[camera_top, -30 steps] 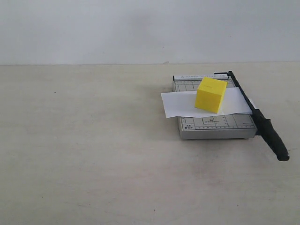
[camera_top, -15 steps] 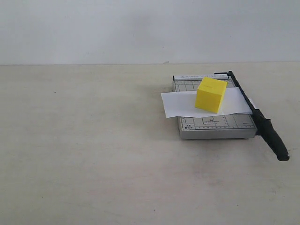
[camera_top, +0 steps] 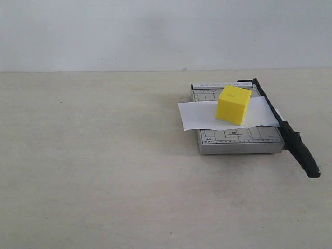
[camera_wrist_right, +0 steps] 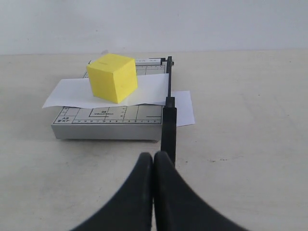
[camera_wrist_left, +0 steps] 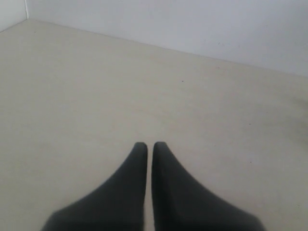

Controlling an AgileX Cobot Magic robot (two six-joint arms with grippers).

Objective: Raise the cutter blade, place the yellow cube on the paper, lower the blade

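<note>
The yellow cube [camera_top: 233, 105] [camera_wrist_right: 112, 77] rests on the white paper [camera_top: 199, 116] [camera_wrist_right: 67, 95], which lies across the grey gridded cutter board [camera_top: 238, 139] [camera_wrist_right: 106, 122]. The black cutter blade [camera_top: 288, 132] [camera_wrist_right: 168, 122] lies flat along the board's right edge, its thick handle sticking out past the front. Neither gripper shows in the exterior view. My right gripper [camera_wrist_right: 153, 156] is shut and empty, short of the blade's handle end. My left gripper [camera_wrist_left: 146, 145] is shut over bare table, holding nothing.
A pale beige table [camera_top: 104, 155] carries the cutter at its right side. A white wall [camera_top: 155, 31] stands behind the far edge. The left wrist view shows only tabletop and wall.
</note>
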